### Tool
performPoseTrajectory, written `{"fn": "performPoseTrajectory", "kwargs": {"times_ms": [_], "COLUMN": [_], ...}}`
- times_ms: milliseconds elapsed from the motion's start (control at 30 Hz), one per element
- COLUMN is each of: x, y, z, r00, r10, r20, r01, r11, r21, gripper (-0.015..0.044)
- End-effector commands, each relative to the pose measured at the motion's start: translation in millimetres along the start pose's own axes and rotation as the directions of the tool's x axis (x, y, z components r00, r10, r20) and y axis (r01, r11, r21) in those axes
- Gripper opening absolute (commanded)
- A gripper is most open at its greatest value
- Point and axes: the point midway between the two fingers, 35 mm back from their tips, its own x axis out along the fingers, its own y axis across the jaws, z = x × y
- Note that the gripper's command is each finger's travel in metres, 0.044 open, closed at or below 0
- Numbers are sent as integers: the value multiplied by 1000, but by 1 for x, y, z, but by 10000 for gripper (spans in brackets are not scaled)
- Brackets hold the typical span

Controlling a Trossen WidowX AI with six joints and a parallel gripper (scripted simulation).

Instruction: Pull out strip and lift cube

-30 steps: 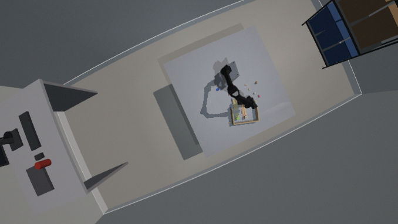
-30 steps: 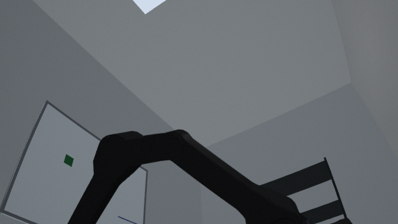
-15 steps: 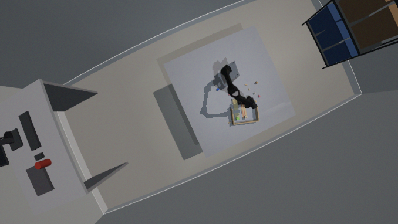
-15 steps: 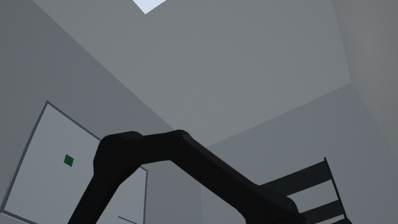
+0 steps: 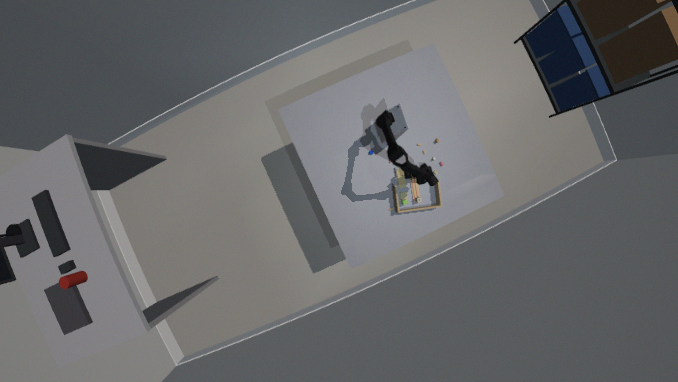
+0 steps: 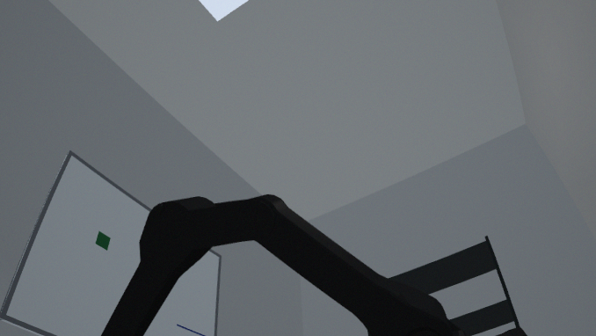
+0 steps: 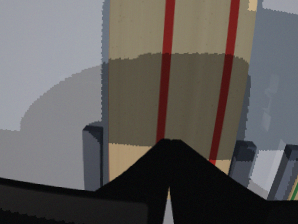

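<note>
A pale wooden strip with two red lines (image 7: 135, 30) (image 5: 415, 189) runs up the wrist view between dark guides. In the top view a small pale cube (image 5: 419, 199) is at its far end; no label can be made out. My gripper (image 7: 170, 149) is shut and empty, its tips over the strip's near part; whether they touch it I cannot tell. A sliver of another strip with a green line (image 7: 295, 193) shows at the right edge. Another pale strip (image 5: 401, 179) lies at the left in the wooden frame, with a bright green piece (image 5: 405, 202) near its far end.
The wooden frame (image 5: 420, 208) stands around the strips. Dark upright guides (image 7: 93, 162) (image 7: 243, 157) flank the red-lined strip. Small loose pieces lie outside the frame, including a blue one (image 5: 371, 152), an orange one (image 5: 436, 141) and a red one (image 5: 441, 164). The exterior view shows only arm and room.
</note>
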Motion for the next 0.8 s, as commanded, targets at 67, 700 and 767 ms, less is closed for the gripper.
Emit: {"fn": "performPoseTrajectory", "kwargs": {"times_ms": [67, 700, 767], "x": [3, 4, 4], "y": [-1, 1, 1], "z": [0, -22, -25], "r00": [1000, 1000, 1000], "r10": [-3, -2, -2], "r20": [-1, -1, -2], "r01": [3, 2, 2], "r11": [1000, 1000, 1000], "r21": [1, 1, 0], "gripper": [0, 0, 0]}}
